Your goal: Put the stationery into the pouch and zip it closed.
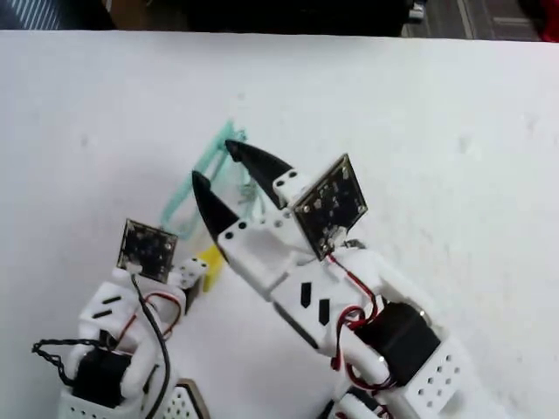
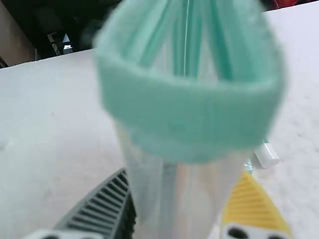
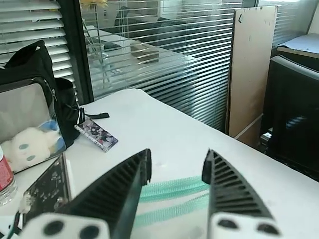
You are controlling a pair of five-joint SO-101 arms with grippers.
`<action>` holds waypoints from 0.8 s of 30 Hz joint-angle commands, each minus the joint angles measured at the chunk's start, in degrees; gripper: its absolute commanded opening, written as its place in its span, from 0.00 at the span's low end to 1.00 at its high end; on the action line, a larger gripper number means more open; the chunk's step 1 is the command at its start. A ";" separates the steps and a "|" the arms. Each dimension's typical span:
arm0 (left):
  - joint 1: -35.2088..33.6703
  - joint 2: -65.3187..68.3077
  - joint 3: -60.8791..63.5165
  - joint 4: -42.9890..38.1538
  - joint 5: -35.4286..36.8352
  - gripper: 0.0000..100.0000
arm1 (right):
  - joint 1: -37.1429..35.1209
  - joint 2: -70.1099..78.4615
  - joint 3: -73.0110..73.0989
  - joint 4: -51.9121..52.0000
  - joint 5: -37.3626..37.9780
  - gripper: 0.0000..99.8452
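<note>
Right gripper (image 1: 212, 160) is spread wide just over the pouch (image 1: 179, 205), long axis running jaw-to-jaw, so you'd prob rotate b4 closing.

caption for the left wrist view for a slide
The left end effector grips a clear plastic pouch with mint-green fabric trim at the white table.

The pouch (image 2: 189, 119) is clear with mint-green trim, the table (image 1: 437, 105) white, the right jaws ribbed black.

High cam down on table (image 1: 437, 105), wrist cams near pouch (image 1: 199, 164)
</note>
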 commanded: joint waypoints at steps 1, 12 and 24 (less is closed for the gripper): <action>0.04 -0.40 -0.70 -1.05 0.70 0.25 | 5.05 -0.31 -0.70 -1.01 0.70 0.14; -4.26 -0.40 -0.79 -1.49 2.55 0.25 | 24.31 11.91 9.32 6.73 15.38 0.13; -12.79 -0.40 -0.79 -2.73 9.41 0.25 | 17.98 34.51 9.67 8.75 30.77 0.22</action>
